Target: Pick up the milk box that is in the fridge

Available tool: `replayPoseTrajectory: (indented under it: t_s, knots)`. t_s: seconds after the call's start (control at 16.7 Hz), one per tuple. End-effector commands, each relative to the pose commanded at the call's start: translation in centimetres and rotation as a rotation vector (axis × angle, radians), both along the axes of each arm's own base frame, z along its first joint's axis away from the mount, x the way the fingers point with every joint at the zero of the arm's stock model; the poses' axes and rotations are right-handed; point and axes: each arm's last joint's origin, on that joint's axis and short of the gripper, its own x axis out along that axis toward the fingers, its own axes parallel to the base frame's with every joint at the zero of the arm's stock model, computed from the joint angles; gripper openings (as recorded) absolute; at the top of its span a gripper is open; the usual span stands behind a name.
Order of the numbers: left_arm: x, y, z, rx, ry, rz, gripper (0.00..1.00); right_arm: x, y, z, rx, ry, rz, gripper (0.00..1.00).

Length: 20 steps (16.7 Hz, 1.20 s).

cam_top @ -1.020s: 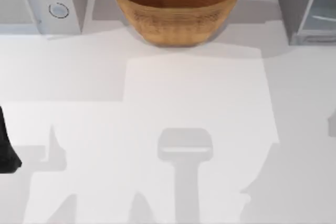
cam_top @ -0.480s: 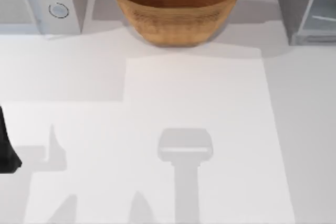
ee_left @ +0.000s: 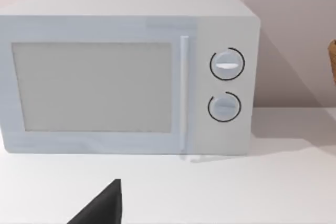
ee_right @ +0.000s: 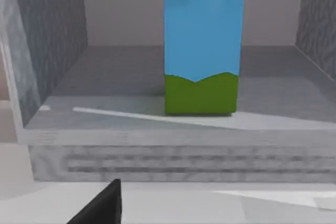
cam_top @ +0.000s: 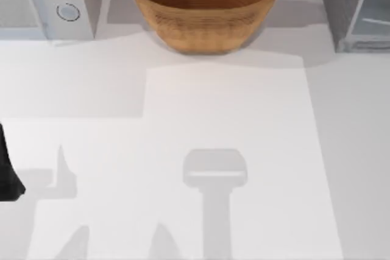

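The milk box [ee_right: 203,35] stands upright on the grey floor inside the fridge [ee_right: 47,40], showing its light-blue side and green base band; its top is cut off by the right wrist view. A dark part of my right gripper [ee_right: 100,205] shows in front of the fridge's lower ledge, apart from the carton. In the top view the fridge [cam_top: 341,4] stands at the back right with its pale glass panel [cam_top: 373,13]. My left gripper [cam_top: 8,178] is parked at the table's left edge, facing the microwave.
A white microwave [cam_top: 55,1] with two round knobs [ee_left: 227,64] stands at the back left. A large wicker bowl [cam_top: 205,7] sits at the back middle. The white table [cam_top: 231,114] stretches in front of them.
A grey bit at the top view's right edge and the broad shadow at the lower right have gone from the table. The left arm has not moved.
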Motion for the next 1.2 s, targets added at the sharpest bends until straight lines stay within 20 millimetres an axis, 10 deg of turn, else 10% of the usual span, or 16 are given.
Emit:
replayPoseTrajectory:
  t_s: [0.3, 0.84, 1.2]
  knots:
    - [0.0, 0.0, 0.0, 0.000, 0.000, 0.000, 1.00, 4.2, -0.4, -0.8, 0.016, 0.041, 0.003, 1.00]
    - [0.0, 0.0, 0.0, 0.000, 0.000, 0.000, 1.00, 19.5, -0.9, 1.7, -0.019, -0.048, -0.009, 1.00]
    - [0.0, 0.0, 0.0, 0.000, 0.000, 0.000, 1.00, 21.9, 0.6, 0.8, -0.008, -0.005, -0.013, 1.00]
